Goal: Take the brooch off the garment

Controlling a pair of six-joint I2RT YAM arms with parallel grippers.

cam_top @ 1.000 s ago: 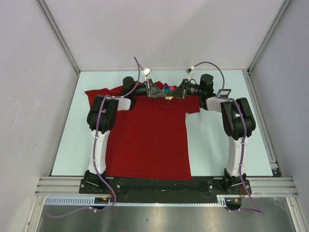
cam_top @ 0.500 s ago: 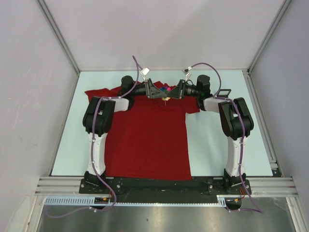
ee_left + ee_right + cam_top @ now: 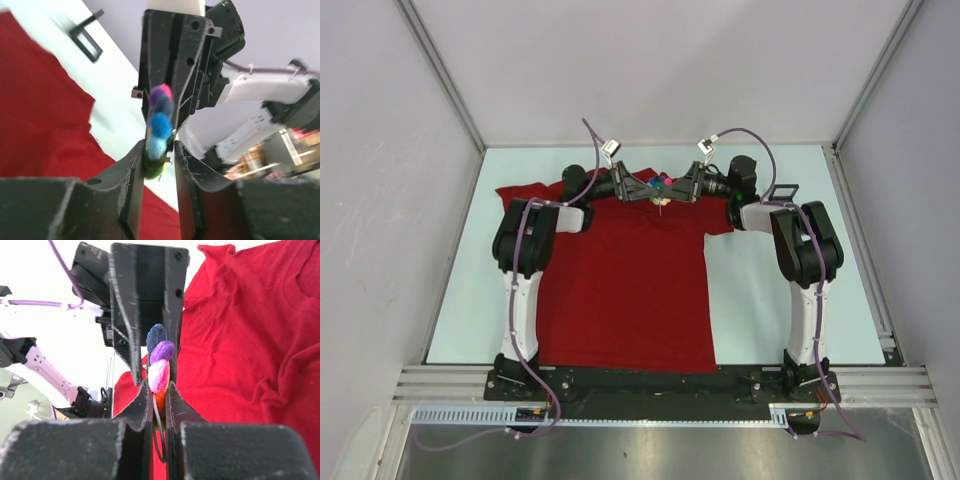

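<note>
The left gripper (image 3: 157,151) is closing on the fuzzy multicoloured brooch (image 3: 160,125), which the right gripper clenches.

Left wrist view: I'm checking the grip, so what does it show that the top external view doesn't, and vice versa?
Only the left wrist view shows the brooch bead by bead, pink, blue and green, between the left tool's slightly open fingers. Only the top external view shows the whole garment spread flat on the table. Both show the right tool meeting the left one at the brooch, over red cloth.
</note>
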